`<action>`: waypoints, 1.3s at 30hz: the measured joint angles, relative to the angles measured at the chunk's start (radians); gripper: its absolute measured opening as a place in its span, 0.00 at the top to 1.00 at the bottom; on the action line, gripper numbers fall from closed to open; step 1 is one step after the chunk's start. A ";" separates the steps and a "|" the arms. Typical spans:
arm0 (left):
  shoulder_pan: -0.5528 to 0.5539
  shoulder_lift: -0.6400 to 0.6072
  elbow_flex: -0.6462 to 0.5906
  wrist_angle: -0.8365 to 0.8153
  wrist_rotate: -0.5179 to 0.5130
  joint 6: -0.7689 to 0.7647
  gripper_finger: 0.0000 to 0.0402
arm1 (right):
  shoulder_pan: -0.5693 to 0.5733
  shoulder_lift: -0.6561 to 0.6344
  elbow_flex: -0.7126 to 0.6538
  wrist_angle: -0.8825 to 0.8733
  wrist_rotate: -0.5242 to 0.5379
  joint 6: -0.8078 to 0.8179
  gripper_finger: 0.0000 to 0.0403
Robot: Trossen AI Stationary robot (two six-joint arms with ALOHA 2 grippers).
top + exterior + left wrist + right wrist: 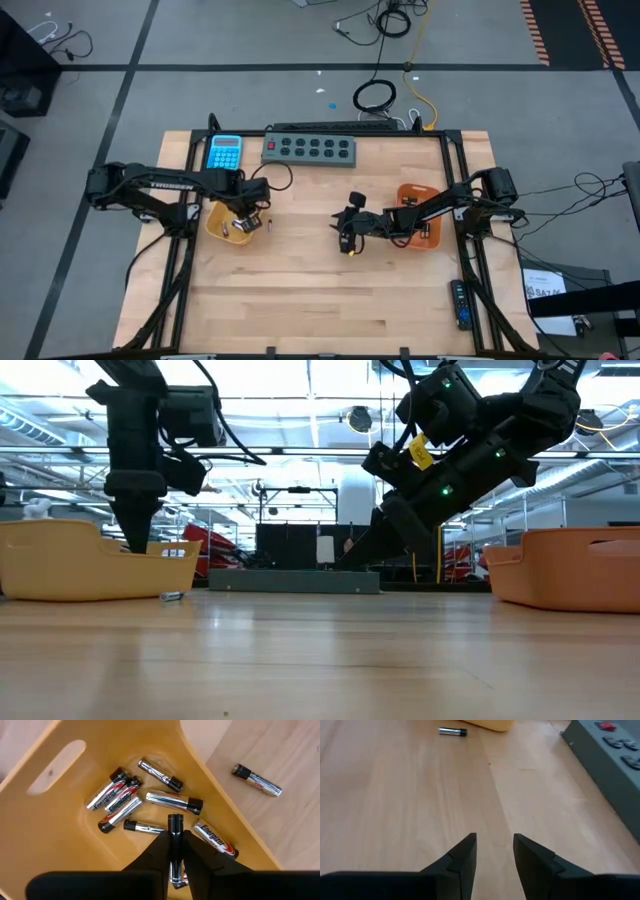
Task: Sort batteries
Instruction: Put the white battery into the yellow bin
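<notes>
Silvery cells with black ends, several marked Energizer, lie heaped in the yellow tray (pixel 60 820). Left gripper (pixel 175 851) hangs in that tray, pinching one battery (pixel 175 827) upright. One stray cell (pixel 256 780) rests on the wood just outside. Right gripper (pixel 494 851), fingers spread and holding nothing, hovers mid-table beside the orange tray (pixel 420 192).

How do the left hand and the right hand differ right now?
The left hand is shut on a battery over the yellow tray; the right hand is open and holds nothing. The left hand points down into its tray, whereas the right hand hangs over bare table, beside the orange tray. Both have dark fingers.
</notes>
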 joint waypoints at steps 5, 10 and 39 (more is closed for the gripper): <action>0.000 0.000 0.000 0.004 -0.003 -0.001 0.85 | 0.000 0.000 0.000 0.000 -0.018 0.000 0.70; -0.010 0.000 0.000 0.027 -0.005 0.006 0.70 | 0.000 0.000 0.000 -0.001 -0.018 0.000 0.70; -0.218 0.227 0.106 0.166 0.086 0.077 0.54 | -0.020 0.000 0.000 -0.011 -0.044 0.010 0.70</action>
